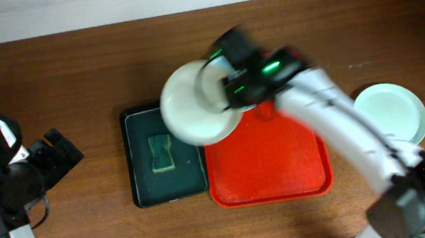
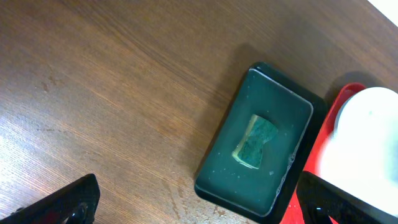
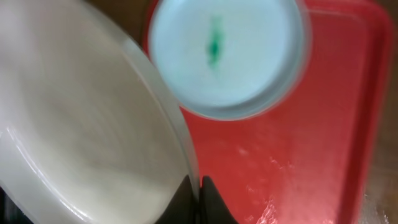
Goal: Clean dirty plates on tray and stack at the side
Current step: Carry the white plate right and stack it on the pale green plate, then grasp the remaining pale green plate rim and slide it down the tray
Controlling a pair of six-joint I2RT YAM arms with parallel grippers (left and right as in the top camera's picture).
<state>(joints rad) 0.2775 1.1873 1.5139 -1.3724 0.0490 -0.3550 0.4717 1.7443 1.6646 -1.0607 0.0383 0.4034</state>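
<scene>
Left of the right claw (image 1: pixel 225 85) and a little nearer the table's front: a small black tray (image 1: pixel 145 182), flat on the brown wooden table (image 1: pixel 69 72). In its middle, apart from the claw: a green-yellow sponge (image 1: pixel 161 153), narrow at the waist, lying flat. Perhaps a wet film on the tray floor, too faint to tell. Beyond the claw, past the table's far edge: a pale strip.

Large red rectangular plastic tray (image 1: pixel 272 173): on wooden table (image 1: pixel 69 72), centre-right.
Small black rectangular tray (image 1: pixel 144 188): just beside its left edge; green-yellow sponge (image 1: pixel 161 152) inside.
White round plate (image 1: pixel 190 105): above both trays' adjoining far corners.
Smeared mint-blue plate (image 3: pixel 227 56): on red tray, far end.
Second mint-blue plate (image 1: pixel 390 112): on table, right of red tray.
</scene>
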